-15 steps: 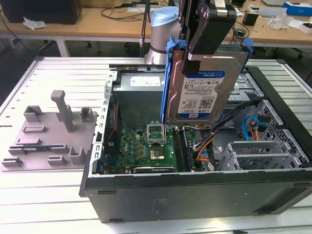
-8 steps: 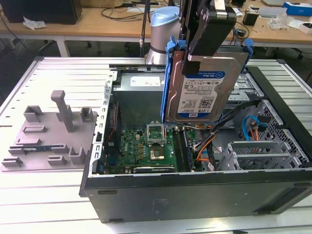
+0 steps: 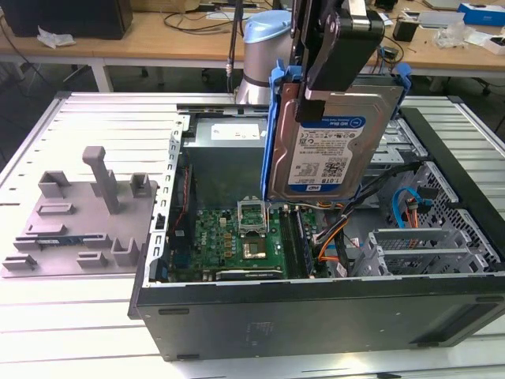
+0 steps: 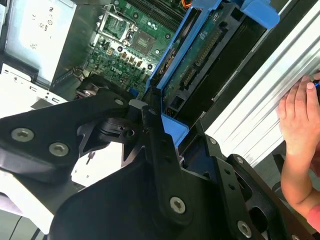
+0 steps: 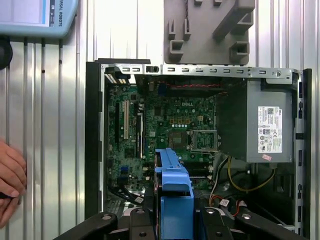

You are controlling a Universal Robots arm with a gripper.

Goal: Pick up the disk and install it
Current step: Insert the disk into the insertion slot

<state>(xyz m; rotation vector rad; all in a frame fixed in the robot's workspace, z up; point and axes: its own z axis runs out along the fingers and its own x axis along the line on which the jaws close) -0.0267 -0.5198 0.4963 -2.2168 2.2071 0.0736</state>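
**Disk lifted, not yet in its slot**

The gripper (image 3: pixel 319 101) is pinching the disk (image 3: pixel 335 138) by its upper edge, jaws pressed onto it, & is holding it upright over the open computer case (image 3: pixel 316 304) in the exterior view. The pick-up part is looking done. The install part isn't: the disk is hanging clear of the case, touching no bay or rail as far as I can tell.

The disk is a flat silver metal slab w/ a white-and-blue label, sitting in a bright blue plastic frame (image 3: pixel 276 134). In the second wrist view its other face is showing a green circuit board.

Below it, the main board (image 5: pixel 170 125) is lying flat in the case, green & crowded w/ chips, w/ a plain grey power box (image 5: pixel 265 125) beside it. The case is sitting on a ribbed alum. table (image 3: pixel 87 118), next to a grey moulded stand (image 3: pixel 87 213). A person's hand (image 4: pixel 297 120) is resting on the table, apart from the case.
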